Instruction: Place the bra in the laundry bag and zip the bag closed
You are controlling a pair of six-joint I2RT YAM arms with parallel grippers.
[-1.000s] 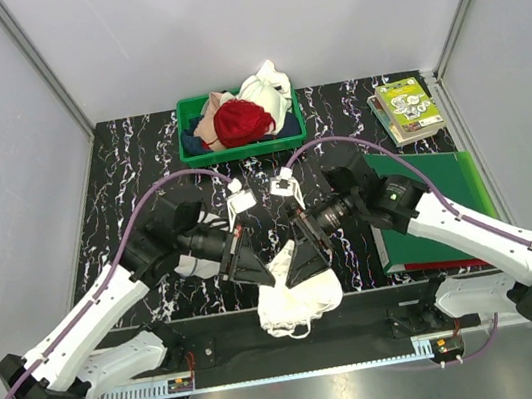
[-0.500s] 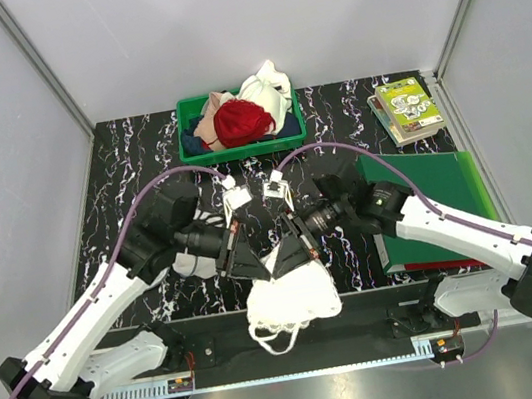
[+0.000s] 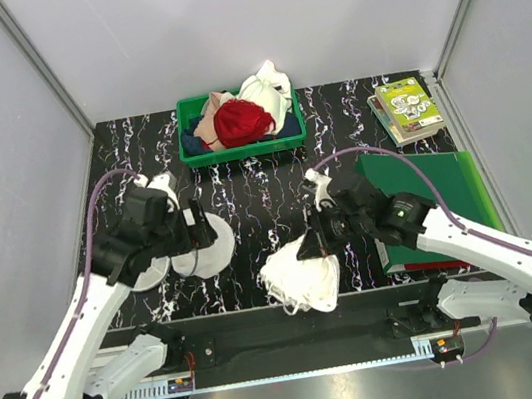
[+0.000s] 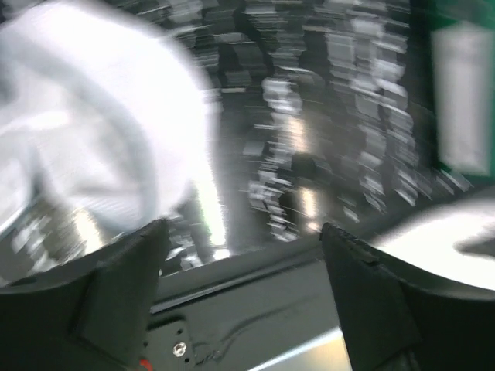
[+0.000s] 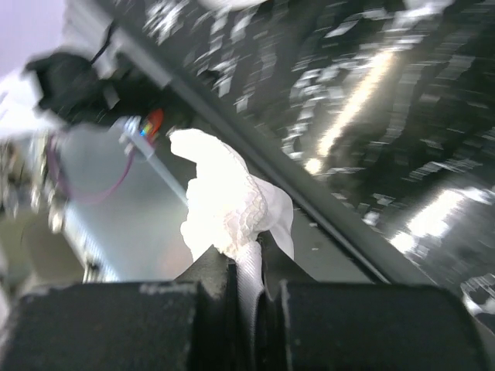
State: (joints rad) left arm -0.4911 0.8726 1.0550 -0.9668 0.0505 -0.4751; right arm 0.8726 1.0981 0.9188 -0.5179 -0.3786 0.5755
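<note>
Viewed from my remote station, the right gripper (image 5: 247, 261) is clamped hard on the bra (image 3: 304, 279), with a white strap and a puff of lace pinched between its closed fingers (image 5: 213, 274). The garment is bunched into a white heap at the near middle of the black marbled table (image 3: 255, 191), close to the near edge. I cannot tell whether it rests on the surface or hangs just above it.

The left gripper (image 4: 241, 232) stands with its fingers (image 4: 116, 294) wide apart and nothing between them. Its wrist view is badly smeared, but the gap shows only the table's near edge, the dark rail in front of it and some marbled tabletop. That arm reaches over the left side of the table, where the laundry bag (image 3: 213, 258) lies. Two white rounded parts of it show on the near side of the arm, the right one just beside the gripper. The blur hides whether the fingers touch the mesh.

The bra is outside the bag, and a strip of bare marble separates the two.

At the far edge sits a green bin (image 3: 243, 150) piled with clothes, a red bunched garment (image 3: 241, 120) on top. A green folder (image 3: 439, 202) lies on the right under the right arm — and a book (image 3: 406, 108) rests in the far right corner.
</note>
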